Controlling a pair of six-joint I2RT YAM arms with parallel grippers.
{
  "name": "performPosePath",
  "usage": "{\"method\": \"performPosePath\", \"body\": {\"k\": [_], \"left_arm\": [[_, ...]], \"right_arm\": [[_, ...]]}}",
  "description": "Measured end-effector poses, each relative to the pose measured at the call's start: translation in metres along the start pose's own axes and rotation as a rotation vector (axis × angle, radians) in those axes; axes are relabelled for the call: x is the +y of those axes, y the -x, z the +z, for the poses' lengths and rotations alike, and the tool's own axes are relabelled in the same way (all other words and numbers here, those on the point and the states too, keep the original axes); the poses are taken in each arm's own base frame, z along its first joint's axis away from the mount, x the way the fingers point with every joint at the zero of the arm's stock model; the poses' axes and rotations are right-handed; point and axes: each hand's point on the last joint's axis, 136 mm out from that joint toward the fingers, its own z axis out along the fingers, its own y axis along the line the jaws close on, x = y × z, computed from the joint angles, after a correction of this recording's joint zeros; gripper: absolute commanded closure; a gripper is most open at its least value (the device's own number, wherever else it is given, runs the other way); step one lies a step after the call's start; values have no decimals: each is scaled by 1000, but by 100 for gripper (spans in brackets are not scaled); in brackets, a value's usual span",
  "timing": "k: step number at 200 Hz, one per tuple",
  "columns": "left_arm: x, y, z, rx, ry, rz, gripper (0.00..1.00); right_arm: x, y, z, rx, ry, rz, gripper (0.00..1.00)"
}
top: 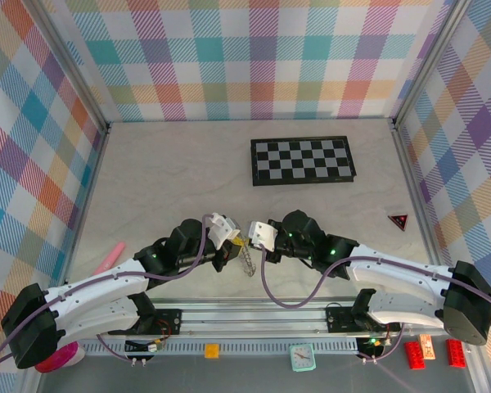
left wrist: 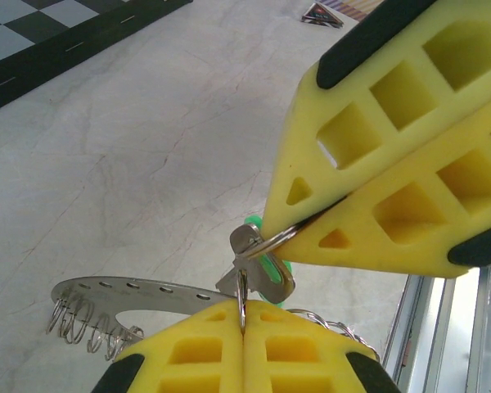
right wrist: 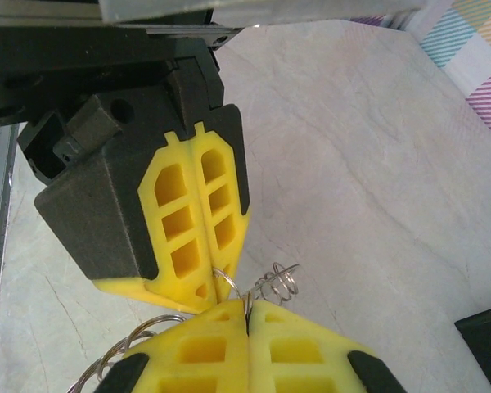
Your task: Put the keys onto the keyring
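Light: I see bright, even light across the bench.
Shadows: faint, soft-edged.
Focus: yellow fingers nearest my wrist lenses look slightly soft.

Our left arm and right arm wear white shells between black joints, and a purple cable trails along each. Green lights dot the right arm's black wrist. Our left tool and right tool carry yellow fingers moulded with square and triangular pockets, edged in black.
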Motion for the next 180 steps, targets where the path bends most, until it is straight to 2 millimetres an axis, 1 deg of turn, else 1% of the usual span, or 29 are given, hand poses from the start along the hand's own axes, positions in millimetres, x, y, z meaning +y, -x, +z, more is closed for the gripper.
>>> {"method": "performPosePath", "body": {"k": [41, 100, 180], "left_arm": [[0, 2, 0, -7, -2, 1, 100], [0, 3, 0, -13, -2, 3, 100], [0, 0, 2, -1, -1, 0, 100]], "right_arm": [[1, -3, 3, 12, 5, 1, 100], [0, -2, 3, 8, -1, 1, 100], [-1, 0, 0, 2, -13, -6, 100]]}}
